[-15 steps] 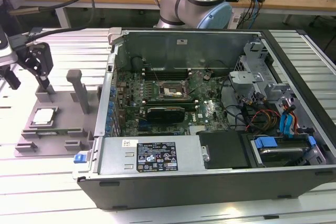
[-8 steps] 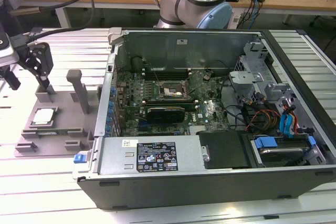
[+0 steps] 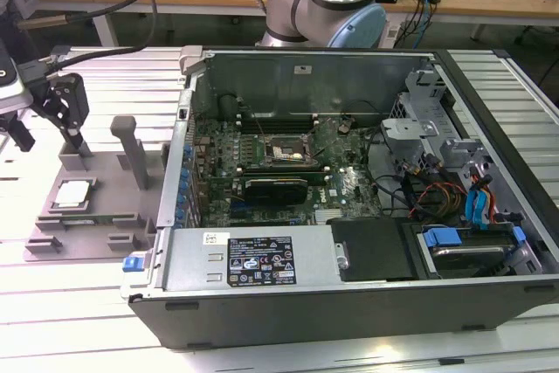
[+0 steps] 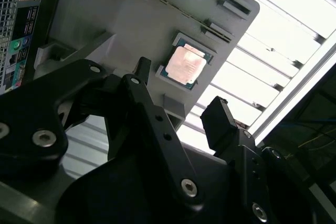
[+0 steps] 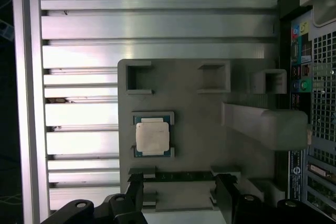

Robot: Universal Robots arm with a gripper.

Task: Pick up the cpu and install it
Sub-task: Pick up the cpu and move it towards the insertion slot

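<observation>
Black two-finger gripper (image 5: 179, 190) hangs over the grey plastic tray with raised blocks (image 3: 98, 166), fingers (image 4: 217, 120) spread wide, nothing between them. The cpu, a small flat square chip with a silvery metal top and a darker rim (image 3: 72, 193), lies flat in its recess on the tray and is apart from the fingers in both wrist views. Tray sits on the slatted aluminium table (image 3: 70, 303), just beside the open grey computer case (image 3: 349, 299), on the exterior view's left. Black square socket with a metal frame (image 3: 288, 154) on the green board inside the case holds no chip.
</observation>
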